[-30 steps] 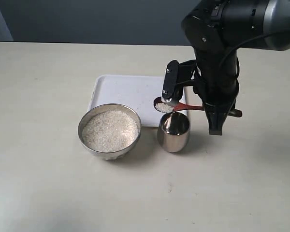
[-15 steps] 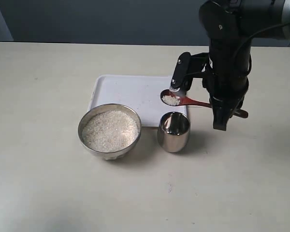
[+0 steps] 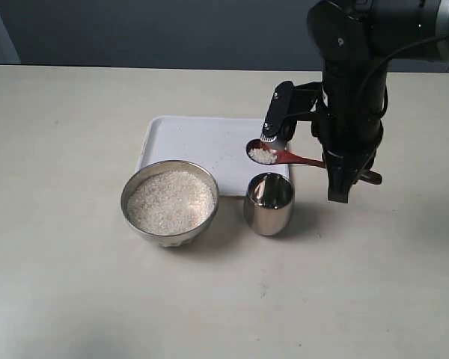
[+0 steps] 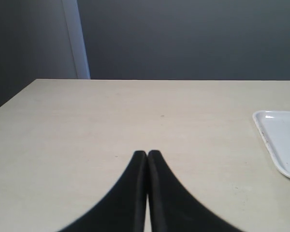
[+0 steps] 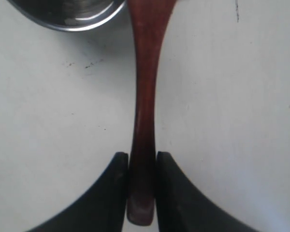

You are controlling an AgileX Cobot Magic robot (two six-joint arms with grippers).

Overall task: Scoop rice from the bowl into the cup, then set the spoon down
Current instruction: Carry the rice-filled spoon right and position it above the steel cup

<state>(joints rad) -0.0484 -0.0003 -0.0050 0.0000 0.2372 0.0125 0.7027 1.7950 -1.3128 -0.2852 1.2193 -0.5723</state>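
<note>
My right gripper (image 3: 339, 187) is shut on the handle of the reddish-brown spoon (image 3: 284, 155), whose small bowl holds white rice and hovers just behind and above the steel cup (image 3: 269, 203). In the right wrist view the spoon's handle (image 5: 144, 121) runs between the pads, with my right gripper (image 5: 141, 157) clamped near its end and the cup's rim (image 5: 67, 17) beyond. The metal bowl (image 3: 169, 202), filled with rice (image 3: 170, 200), stands left of the cup. My left gripper (image 4: 147, 153) is shut and empty over bare table.
A white tray (image 3: 202, 142) lies behind the bowl and cup; its corner (image 4: 280, 140) shows in the left wrist view. The right arm's black body (image 3: 352, 75) rises over the table's right side. A pale tabletop (image 3: 75, 284) surrounds everything.
My right gripper carried the loaded spoon a little to the right, away from the cup's mouth, then eased slightly back left. Bowl and cup stayed put.
</note>
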